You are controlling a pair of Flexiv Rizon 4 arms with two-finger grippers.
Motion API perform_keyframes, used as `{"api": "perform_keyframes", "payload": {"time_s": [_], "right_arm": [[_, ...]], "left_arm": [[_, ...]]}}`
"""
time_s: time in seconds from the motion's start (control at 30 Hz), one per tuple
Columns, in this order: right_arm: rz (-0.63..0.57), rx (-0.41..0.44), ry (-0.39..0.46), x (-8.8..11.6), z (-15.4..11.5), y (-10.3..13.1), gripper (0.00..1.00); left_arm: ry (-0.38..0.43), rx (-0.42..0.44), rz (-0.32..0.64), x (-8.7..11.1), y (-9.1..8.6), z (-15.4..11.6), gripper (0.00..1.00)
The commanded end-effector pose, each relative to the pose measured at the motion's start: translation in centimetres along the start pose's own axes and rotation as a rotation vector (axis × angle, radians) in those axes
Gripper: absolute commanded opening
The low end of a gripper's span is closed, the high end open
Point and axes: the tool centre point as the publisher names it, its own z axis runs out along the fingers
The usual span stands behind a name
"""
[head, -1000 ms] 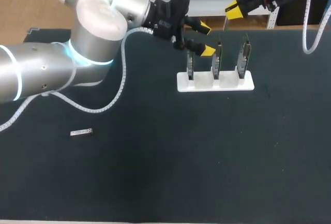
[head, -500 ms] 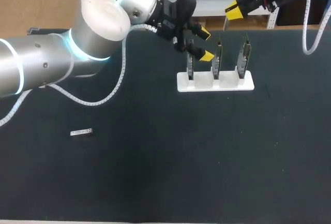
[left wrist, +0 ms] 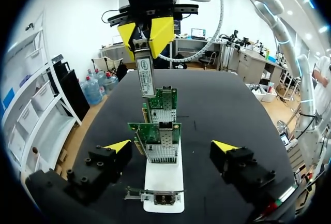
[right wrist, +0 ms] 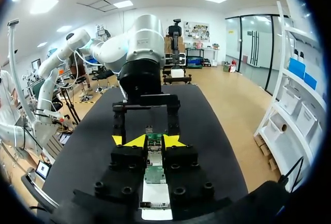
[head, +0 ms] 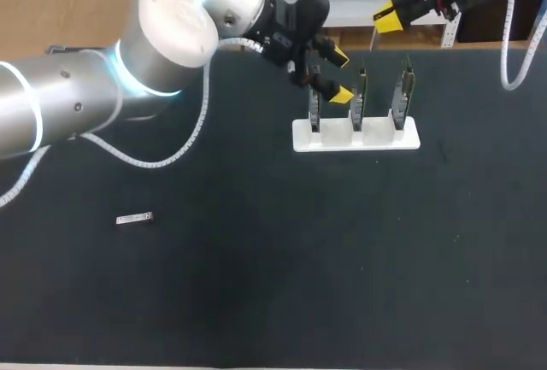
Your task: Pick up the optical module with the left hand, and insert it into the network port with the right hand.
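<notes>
The white holder (head: 355, 135) with three network cards (head: 359, 92) stands near the far edge of the dark surface (head: 342, 259). A small silver piece (head: 135, 218) lies well apart, front-left. The left claw (head: 341, 75) is spread wide, a finger on either side of the card row. The right claw (head: 386, 18) hangs by the far edge, clamped on the optical module (left wrist: 146, 71). The left wrist view shows that grip plainly.

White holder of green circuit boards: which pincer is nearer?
Left. Left pincer hovers open over the white holder; right pincer, gripping a silver optical module, hangs beyond it.
</notes>
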Motion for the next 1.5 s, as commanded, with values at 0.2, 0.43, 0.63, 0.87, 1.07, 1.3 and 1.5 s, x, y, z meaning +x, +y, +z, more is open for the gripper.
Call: {"api": "perform_keyframes", "payload": {"time_s": [0.2,0.43,0.63,0.87,1.07,1.3,1.5], "right_arm": [[-0.003,-0.002,-0.003,0.1,0.0,-0.1,0.00],[-0.004,0.000,-0.004,0.0,-0.1,-0.1,0.00],[-0.006,-0.007,-0.003,0.0,0.0,-0.2,0.00],[-0.015,-0.035,0.010,0.0,0.4,-0.1,0.00],[-0.025,-0.050,0.018,-0.1,0.7,0.0,0.00],[-0.024,-0.065,0.039,0.3,1.4,0.5,0.00],[-0.019,-0.074,0.043,0.6,1.6,0.9,0.00]], "left_arm": [[0.014,0.004,-0.002,0.0,0.5,0.1,1.00],[0.017,0.027,0.027,0.0,0.4,0.2,1.00],[0.017,0.027,0.027,0.0,0.4,0.2,1.00],[0.017,0.027,0.027,0.0,0.4,0.2,1.00],[0.017,0.027,0.027,0.0,0.4,0.2,1.00],[0.017,0.027,0.027,0.0,0.4,0.2,1.00],[0.017,0.027,0.027,0.0,0.4,0.2,1.00]]}}
